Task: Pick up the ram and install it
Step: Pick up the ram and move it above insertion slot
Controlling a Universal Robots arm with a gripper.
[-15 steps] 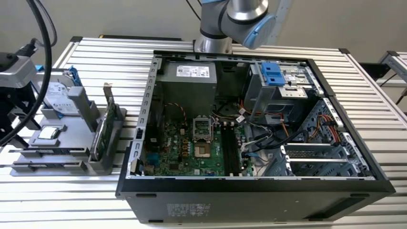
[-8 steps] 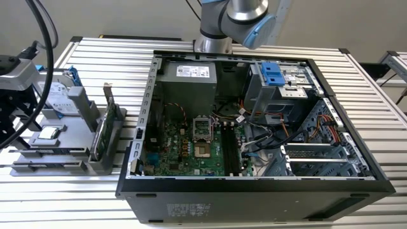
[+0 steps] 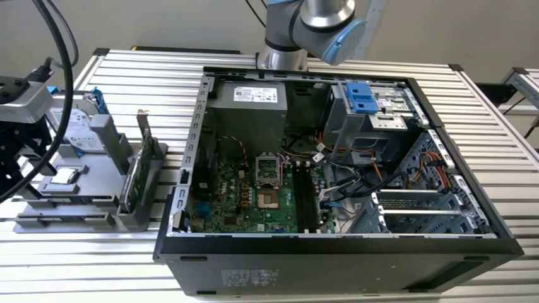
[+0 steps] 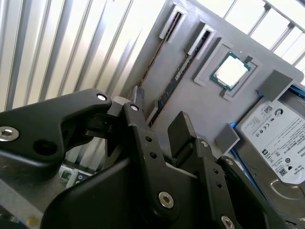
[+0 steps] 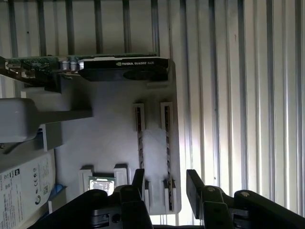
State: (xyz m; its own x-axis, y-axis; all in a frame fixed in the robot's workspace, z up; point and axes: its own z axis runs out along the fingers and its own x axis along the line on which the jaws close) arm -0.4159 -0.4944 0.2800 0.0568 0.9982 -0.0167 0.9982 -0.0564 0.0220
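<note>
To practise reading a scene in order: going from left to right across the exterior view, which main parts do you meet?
Hard drive → upright expansion card → motherboard → blue drive-bay bracket → empty drive cage.

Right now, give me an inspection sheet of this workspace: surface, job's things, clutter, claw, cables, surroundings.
Surface: slatted metal table carrying a grey tray and an open PC case.
Job's things: ram on edge in a tray slot, not lifted.
Clutter: card, CPU, hard drive, all on the tray.
Claw: claw open, straddling the ram's slot.
Cables: black bundle at the exterior view's left; wires inside the case.
Surroundings: plain wall; slatted frame at the exterior view's right.
</note>
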